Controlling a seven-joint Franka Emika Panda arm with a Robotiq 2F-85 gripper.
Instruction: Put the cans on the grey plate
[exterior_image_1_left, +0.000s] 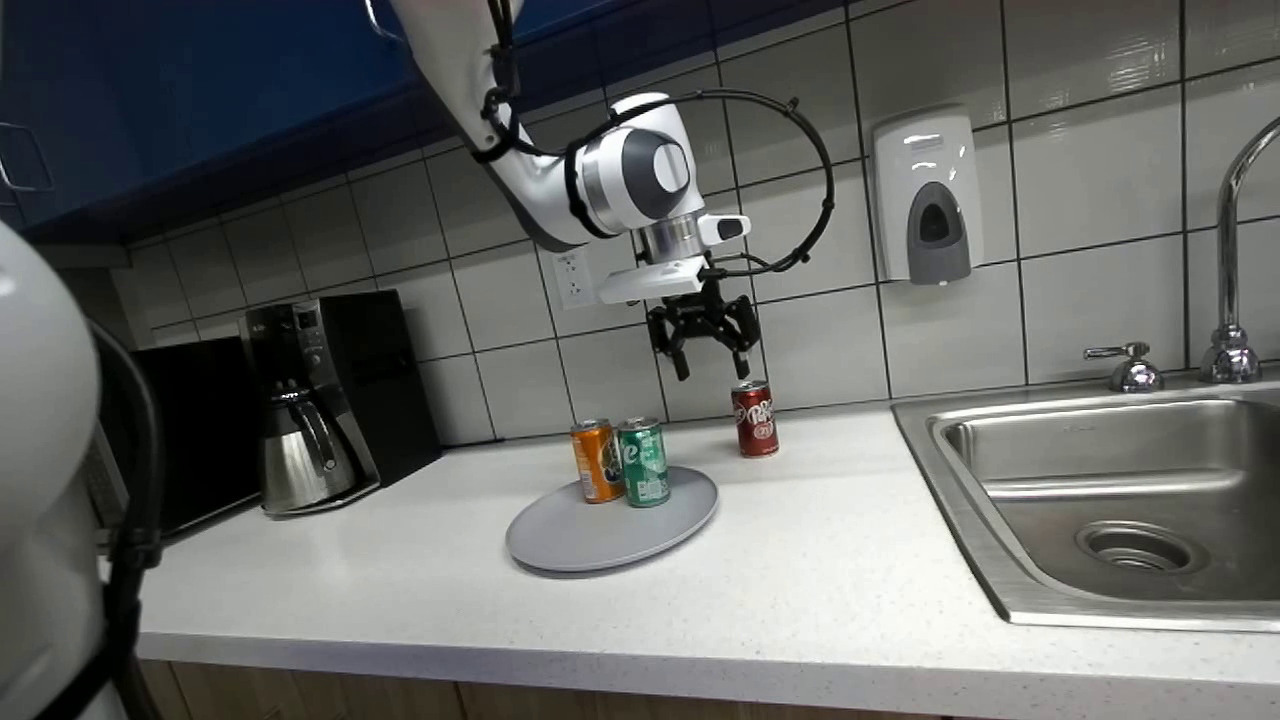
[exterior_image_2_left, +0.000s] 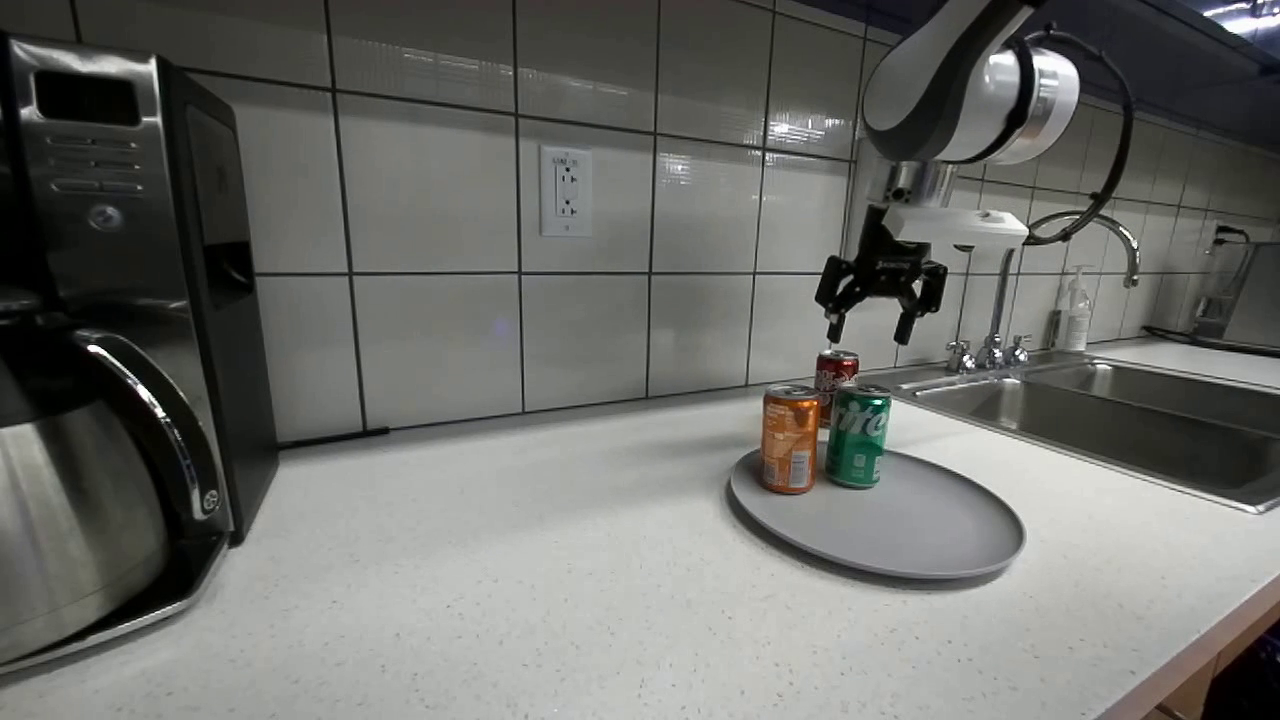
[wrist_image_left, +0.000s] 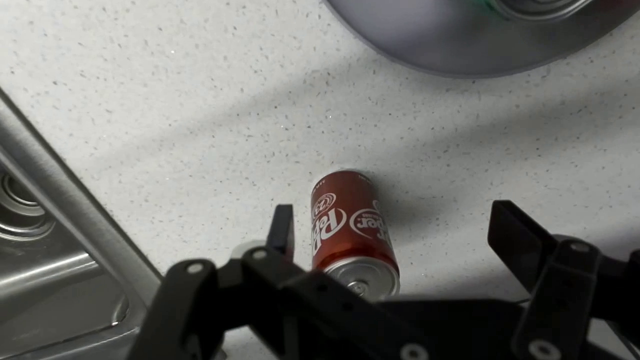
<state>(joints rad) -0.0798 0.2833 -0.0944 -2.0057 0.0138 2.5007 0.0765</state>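
The orange can (exterior_image_1_left: 597, 465) (exterior_image_2_left: 789, 442) and the green can (exterior_image_1_left: 646, 467) (exterior_image_2_left: 859, 440) stand upright on the grey plate (exterior_image_1_left: 590, 540) (exterior_image_2_left: 920, 530), close together. The dark red can (exterior_image_1_left: 755, 420) stands upright on the counter behind the plate. In an exterior view it is partly hidden by the other cans (exterior_image_2_left: 836, 372). My gripper (exterior_image_1_left: 712, 372) (exterior_image_2_left: 869, 338) is open and empty, above the dark red can. In the wrist view the dark red can (wrist_image_left: 347, 220) shows between the fingers (wrist_image_left: 394, 227), nearer the left one. The plate's edge (wrist_image_left: 425, 45) is at the top there.
A steel sink (exterior_image_1_left: 960, 520) is set in the counter beside the dark red can; its rim shows in the wrist view (wrist_image_left: 75, 190). A coffee maker (exterior_image_1_left: 370, 370) with a steel pot stands at the far side. The tiled wall (exterior_image_1_left: 820, 340) is close behind the dark red can.
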